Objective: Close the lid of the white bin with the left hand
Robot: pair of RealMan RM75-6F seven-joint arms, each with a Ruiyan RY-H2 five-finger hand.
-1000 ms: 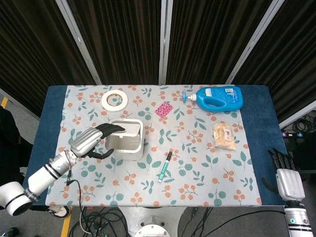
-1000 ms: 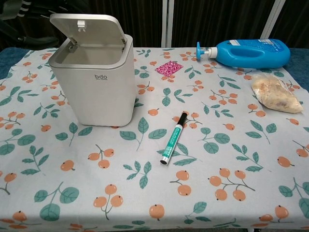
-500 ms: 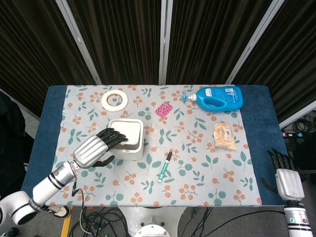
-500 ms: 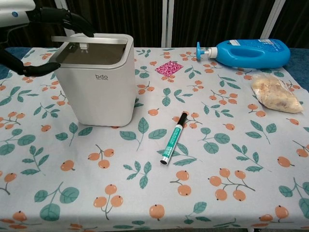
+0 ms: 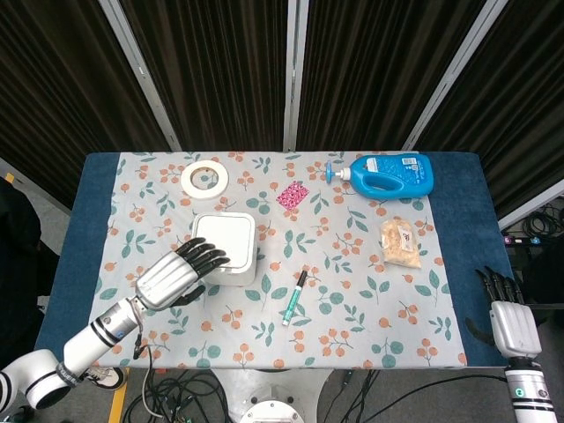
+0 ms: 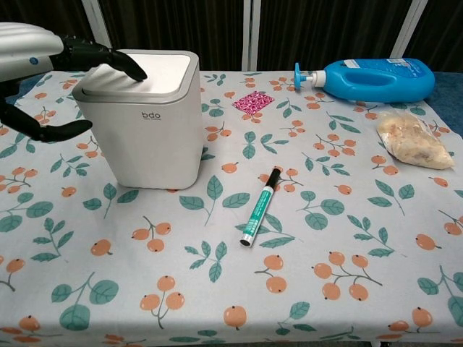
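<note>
one lid [image 6: 148, 74] lies flat on the white bin [image 6: 148, 134], which stands at the table's left beside the marker [image 6: 260, 206]. the left hand [image 5: 176, 273] rests its spread fingertips [image 6: 130, 67] on the lid's near edge, holding nothing. closing looks finished; next, lift the hand straight off without nudging the bin
</note>
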